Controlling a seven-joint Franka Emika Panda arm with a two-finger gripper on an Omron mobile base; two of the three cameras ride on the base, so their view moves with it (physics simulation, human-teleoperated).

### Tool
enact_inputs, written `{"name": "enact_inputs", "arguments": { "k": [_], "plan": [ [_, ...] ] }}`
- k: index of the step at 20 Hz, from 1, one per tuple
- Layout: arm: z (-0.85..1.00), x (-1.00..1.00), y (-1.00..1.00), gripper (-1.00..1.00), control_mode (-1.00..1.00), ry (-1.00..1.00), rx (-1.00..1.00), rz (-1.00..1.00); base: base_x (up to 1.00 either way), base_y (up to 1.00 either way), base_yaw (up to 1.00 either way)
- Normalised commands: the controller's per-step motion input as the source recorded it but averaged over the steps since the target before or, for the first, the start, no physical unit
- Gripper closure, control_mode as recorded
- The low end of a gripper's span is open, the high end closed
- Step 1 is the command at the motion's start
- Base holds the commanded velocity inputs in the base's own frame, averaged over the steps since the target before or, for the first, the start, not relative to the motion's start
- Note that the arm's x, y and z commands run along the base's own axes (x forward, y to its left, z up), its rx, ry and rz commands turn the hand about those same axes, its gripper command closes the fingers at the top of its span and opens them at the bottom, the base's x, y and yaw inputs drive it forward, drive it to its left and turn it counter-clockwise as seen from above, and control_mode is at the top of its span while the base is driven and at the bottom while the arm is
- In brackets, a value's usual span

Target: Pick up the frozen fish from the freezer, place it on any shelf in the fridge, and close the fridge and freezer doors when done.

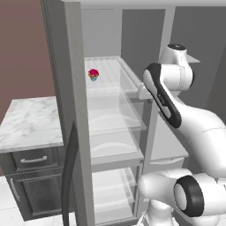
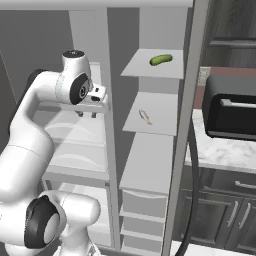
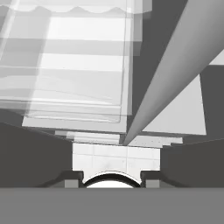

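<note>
Both doors standing open. Frozen fish (image 2: 144,116) lying flat on the 2nd solid grey freezer (image 2: 150,165) shelf from top in right base view, untouched, nothing near it. Green-yellow rounded item (image 2: 161,59) sitting one shelf up, at about 1 o'clock from the fish. Gripper (image 2: 87,114) hanging well apart from the fish, at about 9 o'clock of it, on the fridge (image 1: 114,132) side of the centre divider, pointing down over a clear glass shelf (image 1: 115,115). Fingers (image 2: 93,115) showing as two short dark stubs w/ a wide gap; nothing between them, so jaws wide apart and empty. Hand view looking down past the glass shelf stack (image 3: 65,87) w/ the divider edge cutting diagonally at 1 o'clock; fingertips (image 3: 72,178) barely poking in at the bottom edge, floor tiles visible between them. Left base view: red-topped cupcake (image 1: 93,74) sitting on the top glass shelf, toward its back left, approx 9 o'clock from the arm's elbow. Fridge door (image 1: 73,114) standing edge-on at the left w/ its dark handle low. Freezer door (image 2: 186,125) edge-on right of the freezer shelves. Black microwave-type box (image 2: 231,107) sitting on the marble counter (image 2: 220,155) at 3 o'clock of the fish, beyond the freezer door.
</note>
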Motion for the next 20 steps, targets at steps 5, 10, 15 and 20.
{"name": "enact_inputs", "arguments": {
  "k": [5,10,15,20],
  "plan": [
    [-0.2,-0.06,-0.34,-1.0,-1.0,-0.04,0.0,0.01,0.0,0.0,0.0],
    [-0.07,-0.41,-0.68,-1.0,-1.0,-0.12,0.0,0.05,0.0,0.0,0.0],
    [0.0,-0.13,-0.6,-1.0,-1.0,-0.02,0.0,0.03,0.0,0.0,0.0],
    [-0.06,0.02,-0.61,-1.0,-1.0,0.0,0.0,0.11,0.0,0.0,0.0]
  ]
}}
